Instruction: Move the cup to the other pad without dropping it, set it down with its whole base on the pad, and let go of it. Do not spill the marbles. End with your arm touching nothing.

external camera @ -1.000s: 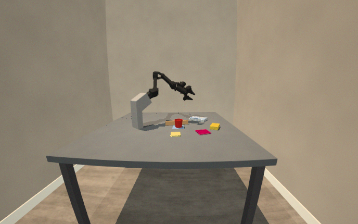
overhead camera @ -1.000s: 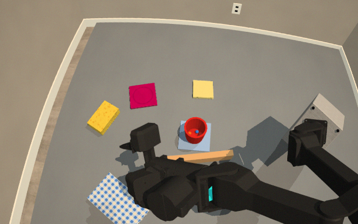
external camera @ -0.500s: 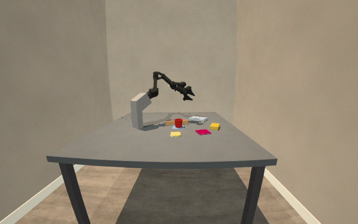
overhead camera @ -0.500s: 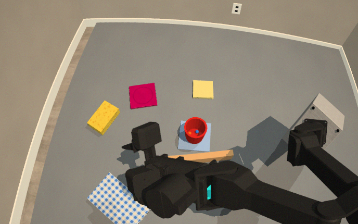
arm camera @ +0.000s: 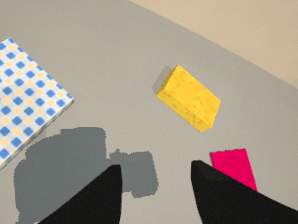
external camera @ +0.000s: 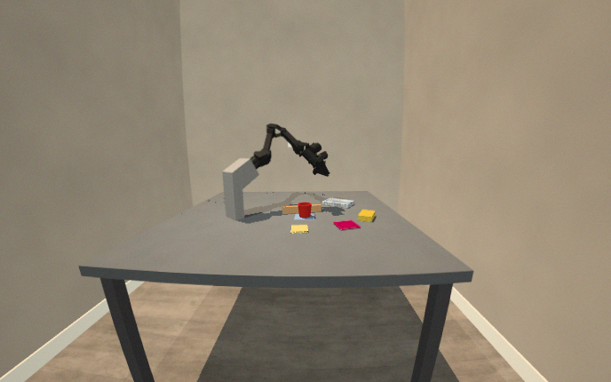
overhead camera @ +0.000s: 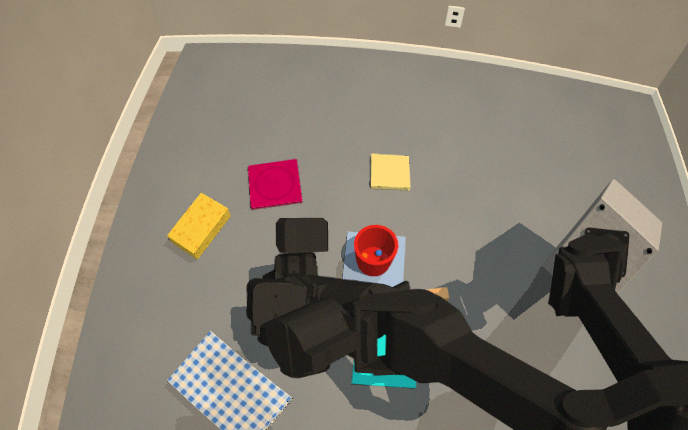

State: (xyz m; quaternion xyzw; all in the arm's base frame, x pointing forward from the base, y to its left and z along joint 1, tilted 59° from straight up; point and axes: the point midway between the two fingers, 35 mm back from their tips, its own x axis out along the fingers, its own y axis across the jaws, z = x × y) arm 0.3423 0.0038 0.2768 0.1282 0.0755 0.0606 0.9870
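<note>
Your gripper [arm camera: 154,183] hangs high above the table, up and to one side of the red cup [overhead camera: 375,249], fingers partly apart, clamping nothing. That cup sits on its pale blue pad [overhead camera: 393,276], marbles [overhead camera: 377,252] inside. Descend off-centre and you could clip the rim, tipping marbles out.

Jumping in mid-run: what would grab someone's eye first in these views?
The red cup, marbles inside, stands upright on a pale blue pad mid-table. The black arm hangs high above the table, its gripper holding nothing, fingers partly closed. Bright flat pieces lie beyond the cup: a magenta pad and a yellow pad.
</note>
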